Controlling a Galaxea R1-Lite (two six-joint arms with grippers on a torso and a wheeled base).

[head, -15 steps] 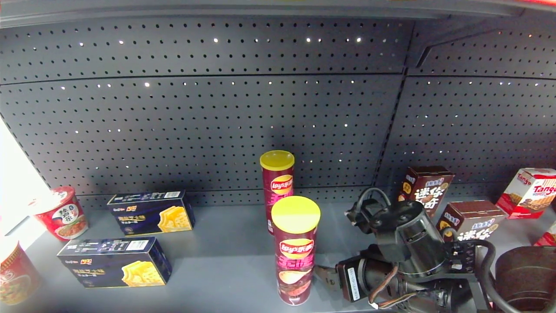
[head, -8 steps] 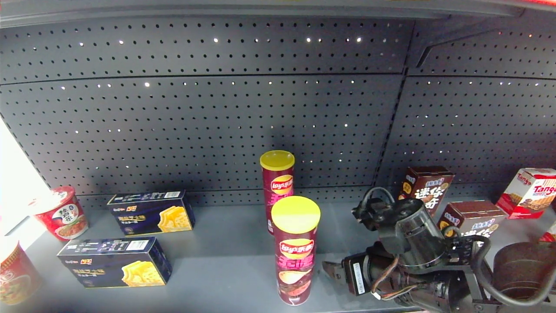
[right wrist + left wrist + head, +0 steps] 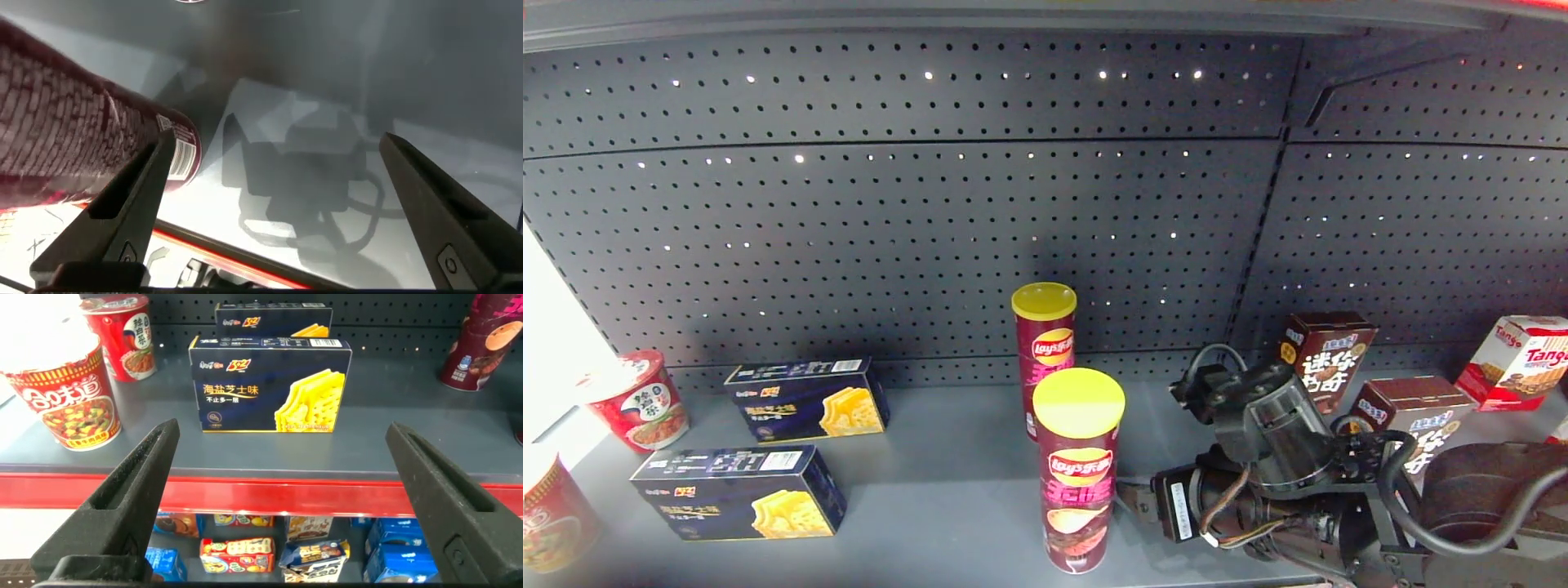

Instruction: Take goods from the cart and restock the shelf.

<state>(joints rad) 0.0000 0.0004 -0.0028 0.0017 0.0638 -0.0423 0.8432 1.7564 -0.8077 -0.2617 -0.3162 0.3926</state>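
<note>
Beside the front chip can, right gripper spread wide, empty; we judge can light, dentable: clasp mid-body.

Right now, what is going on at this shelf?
The robot is restocking a shelf. Its right gripper is open and holds nothing. It is close beside the front chip can, which stands upright on the shelf in front of a second can. The left gripper, also open and empty, is before the shelf's front edge, facing a navy cracker box and a cup of noodles.
</note>
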